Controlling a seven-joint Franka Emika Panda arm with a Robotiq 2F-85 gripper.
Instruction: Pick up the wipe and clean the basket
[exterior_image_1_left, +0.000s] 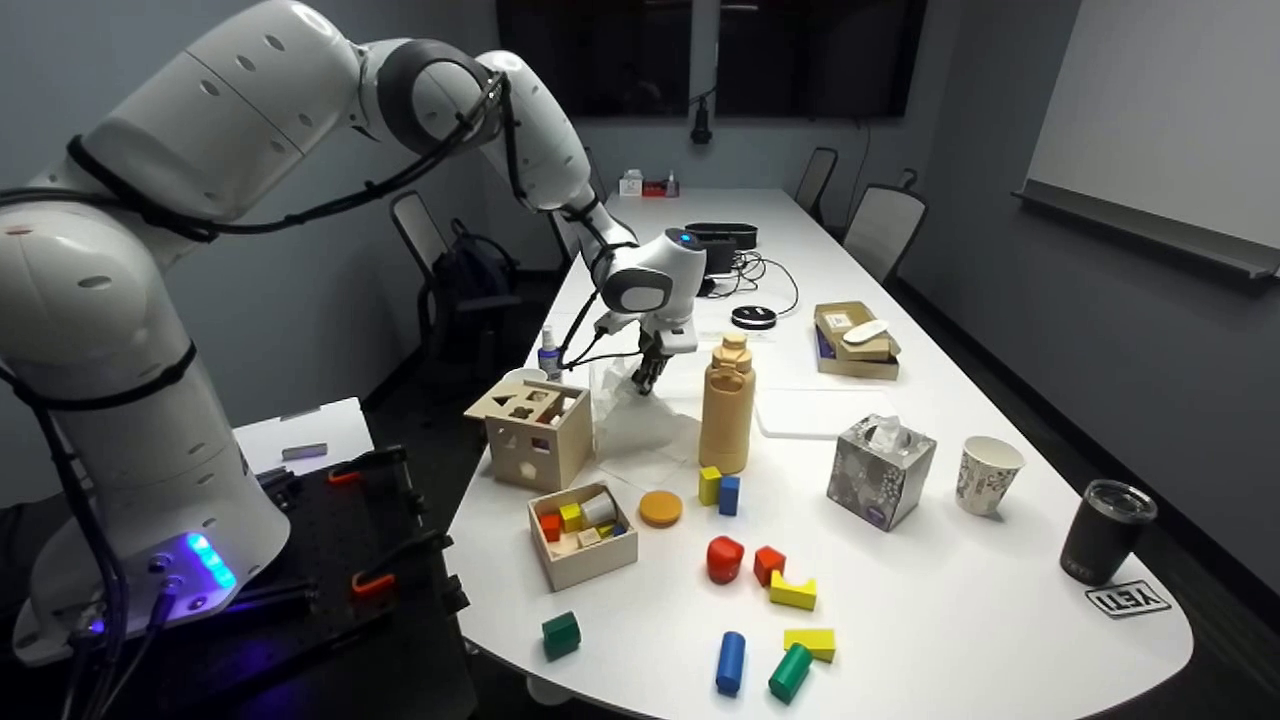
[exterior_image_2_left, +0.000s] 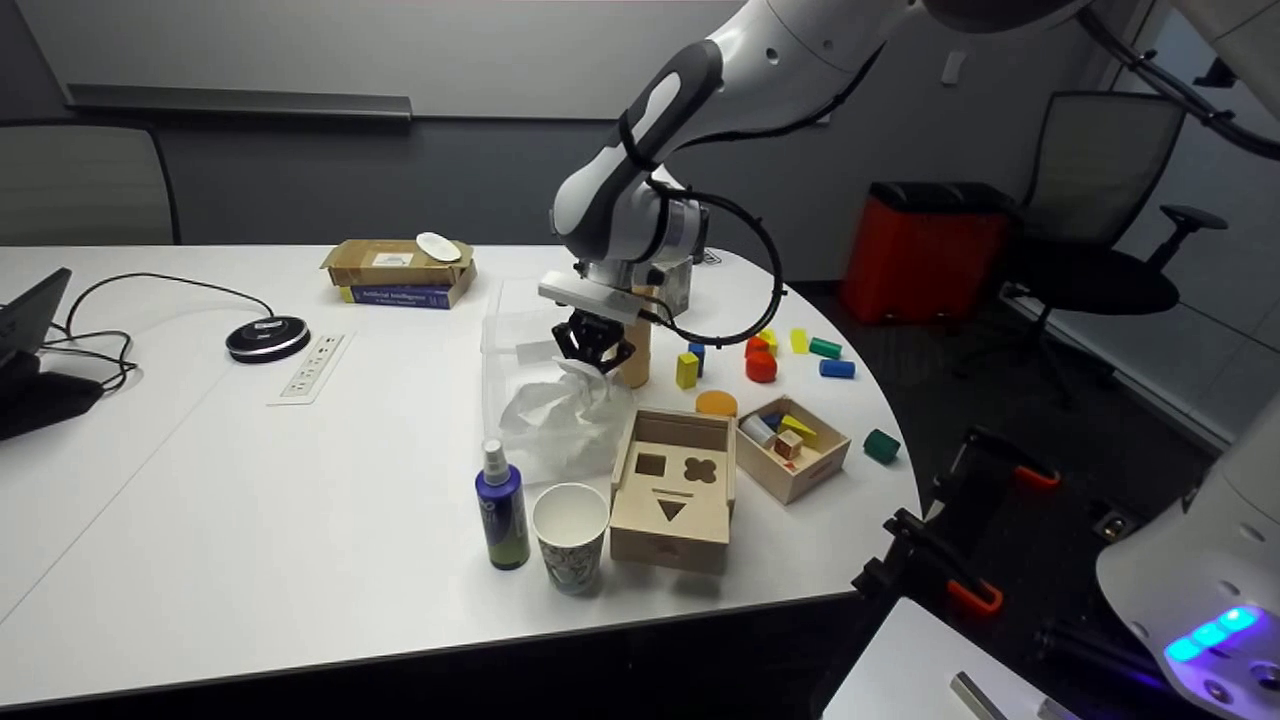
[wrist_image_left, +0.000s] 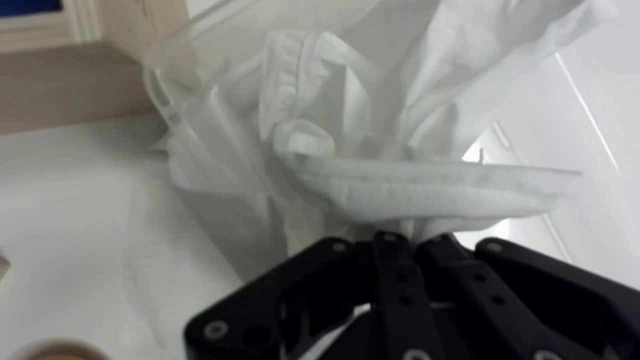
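- We see a white table (exterior_image_1_left: 960, 620) busy with toys and household things.
- The gripper (wrist_image_left: 412, 242) points down, pinching a crumpled white wipe (wrist_image_left: 425, 192), which hangs in loose folds at a clear plastic basket (exterior_image_2_left: 540, 462). We cannot tell whether the wipe touches the basket's floor.
- Close in on opposite sides of the basket, we find a wooden shape-sorter box (exterior_image_2_left: 670, 553) and an upright tan bottle (exterior_image_1_left: 727, 420).
- Near the sorter stand a patterned paper cup (exterior_image_2_left: 572, 545) and a blue spray bottle (exterior_image_2_left: 502, 515), side by side.
- Well apart from the basket, we see a grey tissue box (exterior_image_1_left: 880, 475), a tissue (exterior_image_1_left: 887, 433) rising from its top, then another paper cup (exterior_image_1_left: 988, 475) and a black tumbler (exterior_image_1_left: 1105, 530).
- The sorter's lid (exterior_image_2_left: 705, 510) has cut-out shapes; something blue (wrist_image_left: 30, 6) shows inside.
- An open wooden tray (exterior_image_1_left: 590, 573) near the sorter holds a red block (exterior_image_1_left: 551, 527), yellow blocks (exterior_image_1_left: 571, 517), a plain wooden cube (exterior_image_1_left: 589, 538) and a grey cylinder (exterior_image_1_left: 600, 510).
- Just beside the tray we find an orange disc (exterior_image_1_left: 660, 508); loose blocks (exterior_image_1_left: 790, 672) lie scattered toward the table's rounded end.
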